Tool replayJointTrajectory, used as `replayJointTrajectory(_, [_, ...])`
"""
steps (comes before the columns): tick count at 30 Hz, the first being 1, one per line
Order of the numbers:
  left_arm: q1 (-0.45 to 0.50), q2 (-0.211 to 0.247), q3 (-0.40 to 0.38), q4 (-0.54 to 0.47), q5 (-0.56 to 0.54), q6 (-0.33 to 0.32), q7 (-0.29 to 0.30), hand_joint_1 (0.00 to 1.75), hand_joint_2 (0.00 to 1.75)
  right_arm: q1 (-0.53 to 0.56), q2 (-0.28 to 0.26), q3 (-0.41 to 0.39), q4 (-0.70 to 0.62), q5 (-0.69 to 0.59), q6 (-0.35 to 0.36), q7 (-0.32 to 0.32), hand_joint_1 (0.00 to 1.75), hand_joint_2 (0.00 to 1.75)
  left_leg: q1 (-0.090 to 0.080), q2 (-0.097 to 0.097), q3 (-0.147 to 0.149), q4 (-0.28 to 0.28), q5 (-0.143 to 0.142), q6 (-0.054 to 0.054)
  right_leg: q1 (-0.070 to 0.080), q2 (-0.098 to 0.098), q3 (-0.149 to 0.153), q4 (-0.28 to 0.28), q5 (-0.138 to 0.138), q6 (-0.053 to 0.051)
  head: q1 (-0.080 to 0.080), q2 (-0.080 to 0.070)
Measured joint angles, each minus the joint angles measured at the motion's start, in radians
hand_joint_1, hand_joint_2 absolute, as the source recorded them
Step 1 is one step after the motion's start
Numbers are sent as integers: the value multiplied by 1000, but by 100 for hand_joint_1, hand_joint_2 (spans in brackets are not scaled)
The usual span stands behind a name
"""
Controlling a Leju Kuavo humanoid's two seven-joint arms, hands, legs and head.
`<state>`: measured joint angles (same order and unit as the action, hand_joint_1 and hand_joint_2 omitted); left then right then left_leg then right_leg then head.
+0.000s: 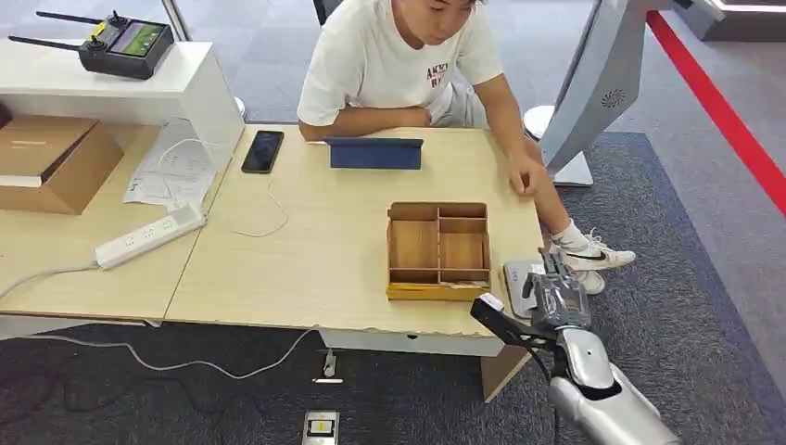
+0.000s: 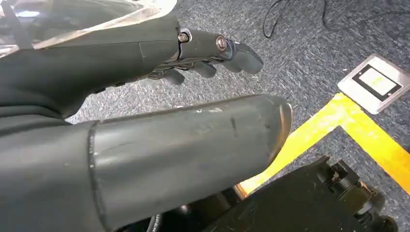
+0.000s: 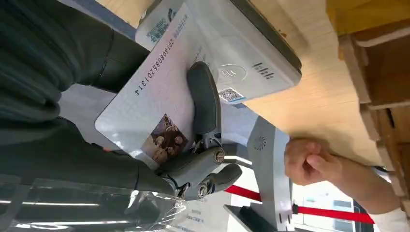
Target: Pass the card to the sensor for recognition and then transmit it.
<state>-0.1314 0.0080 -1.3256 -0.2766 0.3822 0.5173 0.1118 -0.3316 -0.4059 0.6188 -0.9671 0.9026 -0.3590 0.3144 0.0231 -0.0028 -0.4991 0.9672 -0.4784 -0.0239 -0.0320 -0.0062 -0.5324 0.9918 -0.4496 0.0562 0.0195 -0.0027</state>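
My right hand [image 1: 557,295] hovers at the table's near right corner, over the white card reader [image 1: 517,278]. In the right wrist view that hand [image 3: 159,140] holds a white card [image 3: 154,104] with a printed number and a small photo, a dark finger [image 3: 203,104] lying across its face. The card lies close over the sensor [image 3: 241,53], which carries a contactless symbol. My left hand [image 2: 193,53] hangs over the carpet with its fingers loosely curled and nothing in them.
A wooden compartment tray [image 1: 437,250] stands left of the reader. A person sits at the far side, fist [image 1: 526,176] resting on the table near the right edge. A blue tablet [image 1: 374,153], a phone [image 1: 263,151] and a power strip [image 1: 148,236] lie further left.
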Motion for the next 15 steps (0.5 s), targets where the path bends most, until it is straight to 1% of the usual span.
replayJointTrajectory(15, [-1, 0, 0, 0, -12, -3, 2, 0, 0, -5, 11, -8, 48, -24, -29, -19, 175, 175, 0, 0, 2, 0, 0, 0, 0, 0, 2, 0, 0, 0, 0, 0])
